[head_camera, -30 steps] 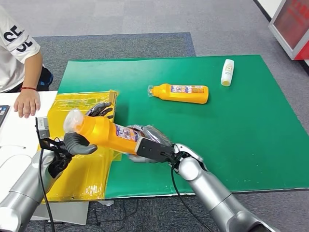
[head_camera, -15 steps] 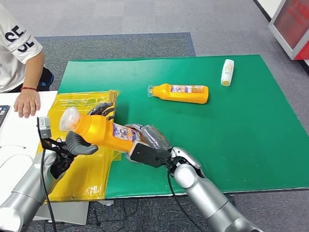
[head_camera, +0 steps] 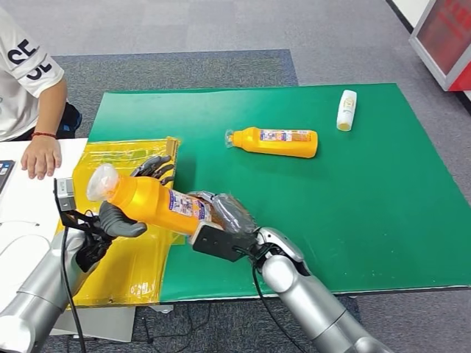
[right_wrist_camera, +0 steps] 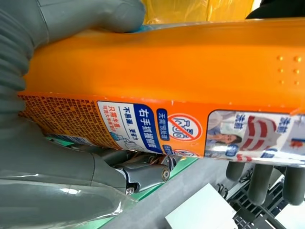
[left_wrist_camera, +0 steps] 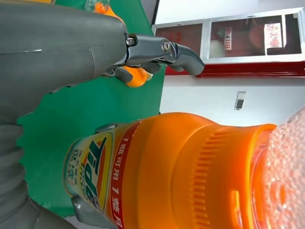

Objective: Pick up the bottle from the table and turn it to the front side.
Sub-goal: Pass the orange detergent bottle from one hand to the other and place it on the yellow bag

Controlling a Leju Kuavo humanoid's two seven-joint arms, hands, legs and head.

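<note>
An orange detergent bottle point(head_camera: 150, 202) with a clear bubbly cap hangs tilted over the mat's left edge, cap toward my left. My right hand point(head_camera: 227, 217) grips its base end; in the right wrist view the thumb and fingers point(right_wrist_camera: 144, 174) wrap the bottle point(right_wrist_camera: 179, 67), whose back label faces the camera. My left hand point(head_camera: 108, 224) sits at the neck, thumb under it and fingers point(head_camera: 152, 165) spread behind it. In the left wrist view the fingers point(left_wrist_camera: 169, 50) stretch out apart from the bottle point(left_wrist_camera: 172, 176), whose Tide label shows.
A second orange bottle point(head_camera: 276, 141) lies on the green mat point(head_camera: 344, 213), with a small white bottle point(head_camera: 346, 110) at the far right. A yellow plastic sheet point(head_camera: 119, 268) lies under my left hand. A person's hand point(head_camera: 41, 156) rests on the white table point(head_camera: 22, 209) at left.
My right hand has carried the bottle a little to the left and nearer, pushing its neck further between my left thumb and fingers. The left hand has hardly moved.
</note>
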